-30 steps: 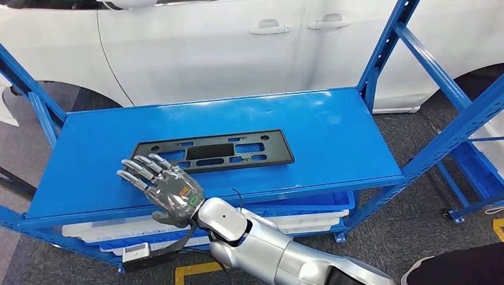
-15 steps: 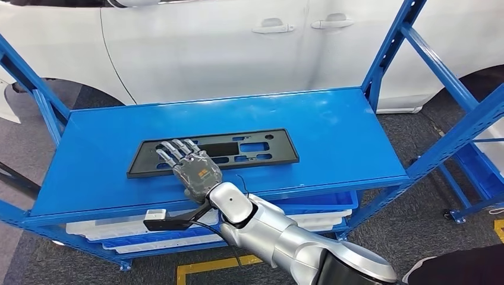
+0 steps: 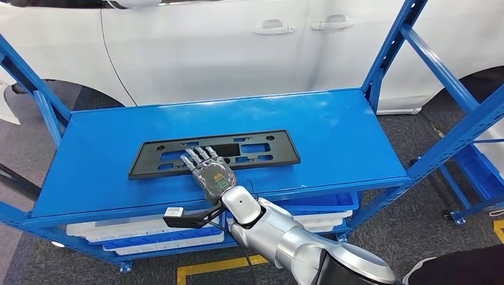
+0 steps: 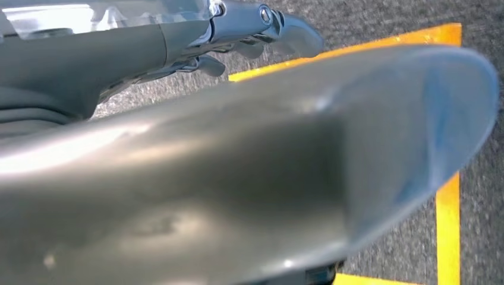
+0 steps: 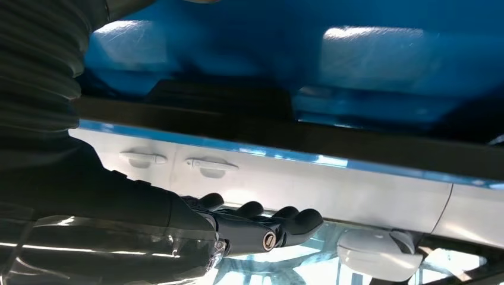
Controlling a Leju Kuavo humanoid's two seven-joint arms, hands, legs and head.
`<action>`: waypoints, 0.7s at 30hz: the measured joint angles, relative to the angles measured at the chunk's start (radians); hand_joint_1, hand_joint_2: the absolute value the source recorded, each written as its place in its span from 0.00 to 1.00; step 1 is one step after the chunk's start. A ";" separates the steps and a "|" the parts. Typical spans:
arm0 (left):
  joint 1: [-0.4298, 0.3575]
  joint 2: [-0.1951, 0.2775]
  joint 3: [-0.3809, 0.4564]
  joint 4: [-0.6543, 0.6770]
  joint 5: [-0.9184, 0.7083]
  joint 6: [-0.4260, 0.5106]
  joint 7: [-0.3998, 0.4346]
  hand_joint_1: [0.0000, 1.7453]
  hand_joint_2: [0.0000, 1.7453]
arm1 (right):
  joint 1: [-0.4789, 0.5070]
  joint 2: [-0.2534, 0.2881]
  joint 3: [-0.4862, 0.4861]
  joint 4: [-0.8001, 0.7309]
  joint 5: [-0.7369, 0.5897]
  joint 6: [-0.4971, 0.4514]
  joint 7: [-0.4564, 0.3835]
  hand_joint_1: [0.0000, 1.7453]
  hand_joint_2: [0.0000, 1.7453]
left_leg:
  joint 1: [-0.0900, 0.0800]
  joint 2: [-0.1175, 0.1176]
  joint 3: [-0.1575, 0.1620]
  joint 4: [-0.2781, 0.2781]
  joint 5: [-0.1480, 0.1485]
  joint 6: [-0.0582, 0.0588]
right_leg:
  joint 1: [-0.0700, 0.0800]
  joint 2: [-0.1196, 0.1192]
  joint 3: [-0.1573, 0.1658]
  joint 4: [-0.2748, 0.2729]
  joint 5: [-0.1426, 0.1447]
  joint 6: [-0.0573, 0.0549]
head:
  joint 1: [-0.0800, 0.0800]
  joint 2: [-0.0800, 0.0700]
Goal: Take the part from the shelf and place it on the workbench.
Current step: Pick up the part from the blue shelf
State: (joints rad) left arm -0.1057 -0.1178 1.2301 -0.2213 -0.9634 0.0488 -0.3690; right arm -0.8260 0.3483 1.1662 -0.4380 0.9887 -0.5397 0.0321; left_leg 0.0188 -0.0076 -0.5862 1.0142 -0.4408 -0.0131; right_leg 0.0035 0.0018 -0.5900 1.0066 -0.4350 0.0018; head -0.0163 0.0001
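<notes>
R hand point(image 3: 212, 172) has slid in from the part's left end to its near long edge, palm down, fingers spread flat over it, no grip yet | part point(image 3: 261, 148) (black slotted plate) flat mid shelf point(image 3: 333, 136), unmoved | L hand point(image 4: 249, 35) hangs over floor, fingers loosely curled, holds nothing | est: pre-grasp, lift + carry to workbench pending

Part point(image 3: 214, 154) lies on shelf point(image 3: 333, 142), car point(image 3: 238, 47) behind.

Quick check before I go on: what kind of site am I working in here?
Likely a car assembly or workshop floor: a white car body behind a blue steel shelving rack, a flat black plastic plate-holder part, and yellow floor marking.
</notes>
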 joint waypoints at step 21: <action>-0.012 0.002 -0.014 0.001 -0.010 -0.001 0.012 0.00 0.00 | 0.002 0.005 0.005 0.036 -0.009 0.000 0.027 0.00 1.00 | -0.001 0.002 -0.097 0.212 -0.111 -0.019 | -0.005 -0.003 0.002 -0.018 0.012 -0.030 | 0.004 0.000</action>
State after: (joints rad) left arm -0.1182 -0.1162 1.2158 -0.2205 -0.9731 0.0475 -0.3573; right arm -0.8241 0.3534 1.1715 -0.4024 0.9798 -0.5402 0.0595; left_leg 0.0179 -0.0051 -0.6836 1.2257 -0.5515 -0.0326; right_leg -0.0015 -0.0016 -0.5876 0.9882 -0.4229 -0.0282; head -0.0119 0.0000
